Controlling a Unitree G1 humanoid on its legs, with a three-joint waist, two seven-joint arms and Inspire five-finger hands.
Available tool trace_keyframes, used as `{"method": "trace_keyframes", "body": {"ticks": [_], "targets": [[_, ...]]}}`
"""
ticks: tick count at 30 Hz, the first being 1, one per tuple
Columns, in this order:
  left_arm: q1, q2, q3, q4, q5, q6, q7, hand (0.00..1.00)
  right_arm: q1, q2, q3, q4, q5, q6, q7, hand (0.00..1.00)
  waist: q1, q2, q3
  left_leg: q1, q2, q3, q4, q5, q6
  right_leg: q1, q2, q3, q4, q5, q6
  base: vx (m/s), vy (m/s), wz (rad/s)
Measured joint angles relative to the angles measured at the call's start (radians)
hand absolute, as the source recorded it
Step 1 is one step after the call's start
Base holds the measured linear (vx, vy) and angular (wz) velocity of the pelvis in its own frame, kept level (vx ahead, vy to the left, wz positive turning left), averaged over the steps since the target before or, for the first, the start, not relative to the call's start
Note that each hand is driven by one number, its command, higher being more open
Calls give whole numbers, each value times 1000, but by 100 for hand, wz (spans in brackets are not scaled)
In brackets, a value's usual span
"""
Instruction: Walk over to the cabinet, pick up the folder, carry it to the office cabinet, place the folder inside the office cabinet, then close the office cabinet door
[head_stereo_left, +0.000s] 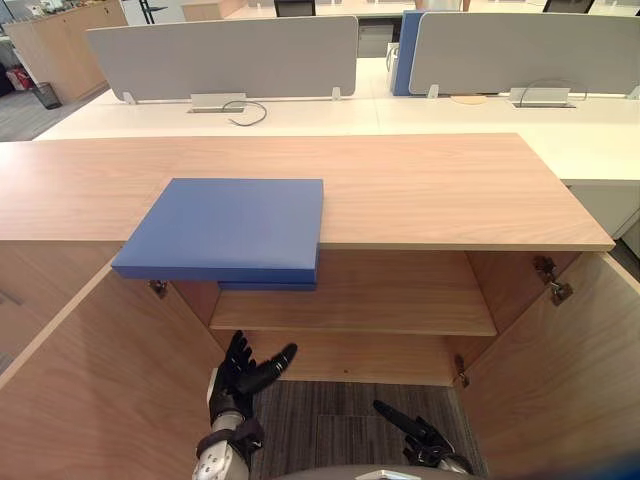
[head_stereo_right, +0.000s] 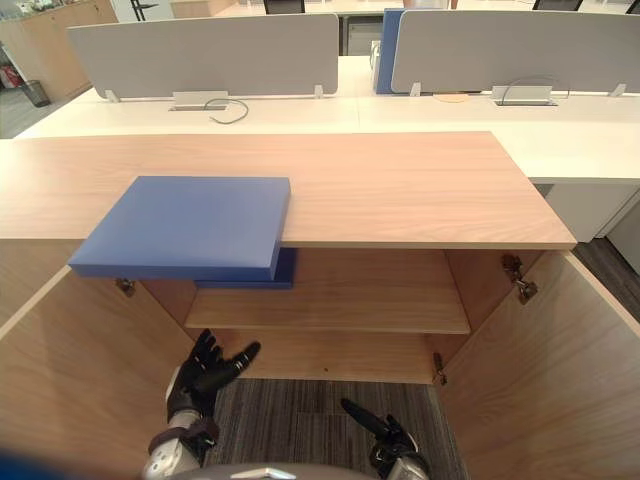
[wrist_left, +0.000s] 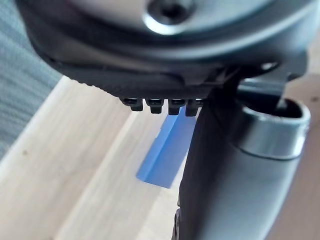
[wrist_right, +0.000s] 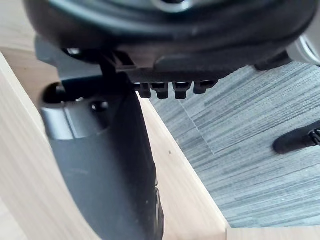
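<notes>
A flat blue folder (head_stereo_left: 230, 228) lies on the top of the wooden cabinet (head_stereo_left: 430, 190), left of its middle, with its near corner hanging out over the front edge. The cabinet stands with both doors swung wide. My left hand (head_stereo_left: 240, 375) is low in front of the opening, below the folder, open with fingers spread and pointing at the lower shelf. Another blue folder, on the shelf inside the cabinet, shows past that hand's fingers in the left wrist view. My right hand (head_stereo_left: 415, 432) hangs lower, over the carpet, open and holding nothing.
Inside the cabinet a wooden shelf (head_stereo_left: 370, 300) spans the width. The left door (head_stereo_left: 100, 390) and right door (head_stereo_left: 560, 380) flank me on either side. Behind the cabinet are white desks with grey divider screens (head_stereo_left: 225, 55). Grey carpet (head_stereo_left: 340, 420) lies underfoot.
</notes>
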Motion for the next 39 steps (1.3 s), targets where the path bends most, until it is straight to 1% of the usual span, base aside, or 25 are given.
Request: {"method": "trace_keyframes", "body": {"ticks": [1,3,6,9,11,12,13,16,18,19,21,23,25,27,30,31,32,34,37,38,39], "targets": [[3,-3,-2,-16,-37,0,0,100,-1,1,3,1,-2,3,2,100,1,0,0,0,-1,-1,-6,5,-2,0,0,-1,-5,2,2,-88,-1,6],[34,-12,-11,-85,-116,1,0,100,-4,-1,30,6,-7,16,5,100,6,-1,0,-2,-5,-11,-29,27,4,-1,-1,-17,-18,10,4,-105,-3,14],[57,-15,-9,-159,-118,3,4,100,-5,1,31,20,-46,22,8,100,9,-5,-1,-13,-11,-35,-39,40,5,-1,-6,-36,-21,12,6,-97,-1,26],[64,-35,9,-270,-62,2,10,100,-6,1,29,36,-67,27,9,100,28,-10,-4,-38,-19,-59,-34,41,2,-1,-8,-56,-41,24,11,-108,20,22],[64,-45,40,-336,27,2,11,100,-4,1,28,38,-82,32,15,100,41,-10,-6,-41,-21,-60,-34,43,2,2,-8,-57,-51,31,13,-57,27,3],[64,-51,54,-348,69,3,15,100,-3,1,28,38,-82,32,16,100,42,-11,-10,-43,-22,-62,-33,43,2,1,-9,-59,-51,31,14,-34,15,13],[63,-71,85,-375,159,6,26,100,4,3,24,38,-82,32,17,100,43,-16,-24,-54,-27,-69,-29,49,11,1,-12,-72,-56,32,15,-12,5,18],[65,-74,111,-400,265,19,37,100,5,7,-4,40,-82,35,18,100,45,-21,-28,-58,-30,-82,-27,49,11,6,-13,-84,-58,32,15,11,-3,16],[64,-79,137,-410,412,43,67,100,5,9,-13,43,-82,38,19,100,52,-24,-30,-59,-32,-83,-23,49,11,11,-14,-86,-63,32,15,13,1,5],[64,-79,145,-410,449,52,71,100,6,9,-13,43,-83,38,20,100,52,-25,-30,-59,-33,-84,-23,49,11,12,-14,-87,-65,32,15,-3,-5,5],[65,-80,164,-416,584,83,97,100,8,12,-13,43,-83,39,26,100,53,-29,-33,-56,-33,-87,-22,48,11,19,-14,-93,-71,32,15,-15,-9,5],[67,-81,174,-442,660,98,115,100,11,19,-13,43,-83,39,27,100,58,-36,-38,-57,-32,-88,-22,46,10,21,-13,-94,-74,32,16,0,0,0],[89,-93,193,-505,724,98,137,100,10,28,-13,42,-85,39,28,100,57,-43,-42,-53,-31,-87,-23,44,9,23,-13,-93,-74,33,17,0,0,0],[98,-98,206,-597,796,97,178,100,12,40,-12,45,-85,39,28,100,59,-50,-50,-51,-31,-86,-27,43,10,25,-13,-93,-76,34,19,0,0,0],[98,-94,219,-667,905,84,254,100,14,40,-11,45,-87,40,34,100,59,-48,-56,-36,-33,-85,-40,43,10,31,-16,-89,-78,35,21,-15,10,-4],[92,-85,219,-689,959,80,291,100,15,40,-11,45,-91,37,33,100,59,-44,-60,-34,-34,-83,-43,43,10,30,-17,-86,-78,35,23,-34,22,-6],[89,-82,216,-700,985,77,305,100,15,40,-11,45,-91,37,32,100,59,-43,-61,-34,-35,-82,-44,43,10,30,-17,-85,-79,35,23,-38,17,-4],[79,-33,179,-744,1091,72,348,100,22,40,-9,45,-104,35,29,100,59,-40,-66,-37,-34,-78,-43,40,6,27,-16,-81,-82,36,23,-18,5,-1],[41,56,134,-751,1198,46,361,100,26,38,-10,46,-124,26,27,100,58,-29,-76,-48,-31,-70,-42,40,5,15,-12,-71,-84,36,22,-14,-4,-10],[24,87,117,-751,1249,23,362,100,29,37,-11,47,-137,22,27,100,58,-23,-87,-55,-28,-59,-42,43,9,1,-8,-57,-85,38,19,-14,-6,-22],[18,97,113,-752,1266,15,362,100,29,36,-11,47,-146,19,27,100,58,-22,-89,-56,-27,-56,-41,43,9,-2,-6,-51,-85,39,17,0,-2,-24]]}}
